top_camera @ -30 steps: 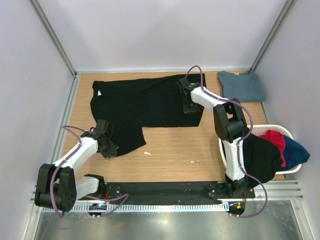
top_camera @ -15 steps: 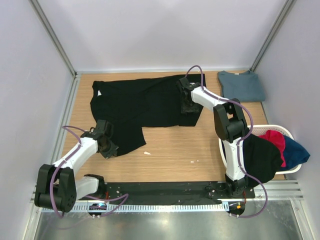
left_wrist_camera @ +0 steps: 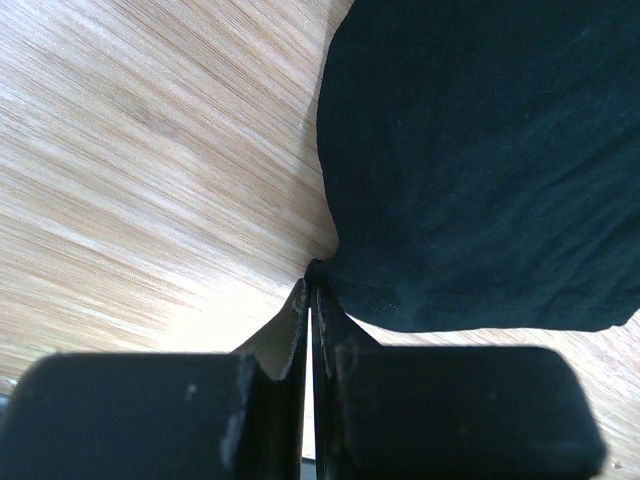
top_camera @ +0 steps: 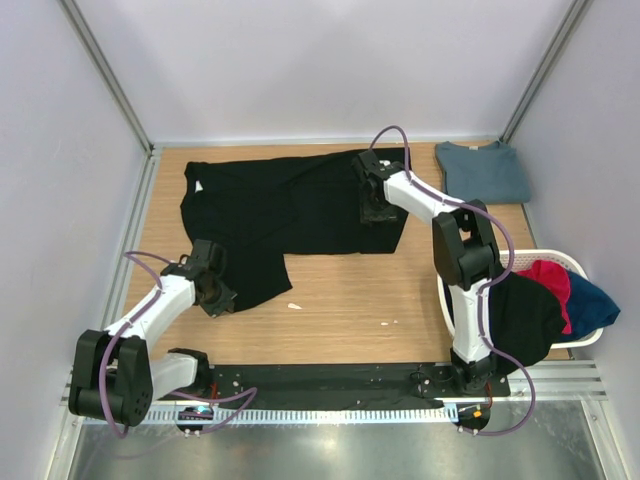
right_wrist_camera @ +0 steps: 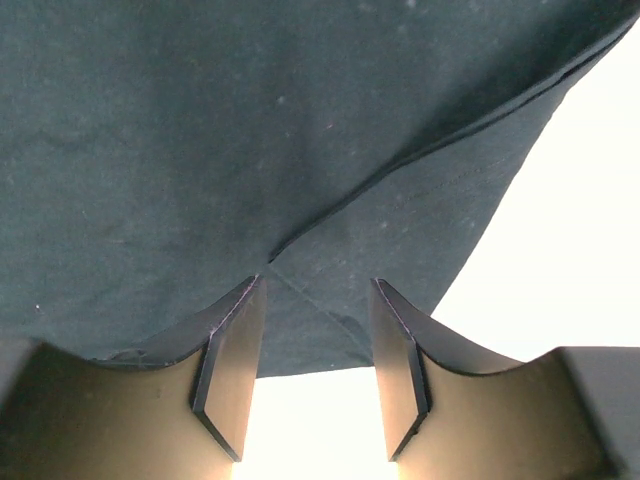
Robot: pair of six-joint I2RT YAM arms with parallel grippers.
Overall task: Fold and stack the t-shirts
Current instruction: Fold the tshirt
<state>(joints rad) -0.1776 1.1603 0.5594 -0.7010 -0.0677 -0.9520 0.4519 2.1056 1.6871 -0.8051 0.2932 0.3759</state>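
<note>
On the wooden table (top_camera: 340, 300), the large black t-shirt (top_camera: 280, 205) lay spread across the far half. The folded slate-blue t-shirt (top_camera: 483, 170) sat in the far right corner, and more shirts were heaped in the basket (top_camera: 577, 262). Over the last second my right gripper (top_camera: 372, 207) crept slightly farther along the shirt's right end, fingers apart over loose cloth. I judged that grasp not yet made. My left gripper (left_wrist_camera: 310, 292) stayed clamped on the near hem corner.

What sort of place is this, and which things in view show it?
Probably a robot test cell, not a home: white panel walls box in a wooden table, two robot arms are bolted at its near edge, and a basket holds t-shirts.
</note>
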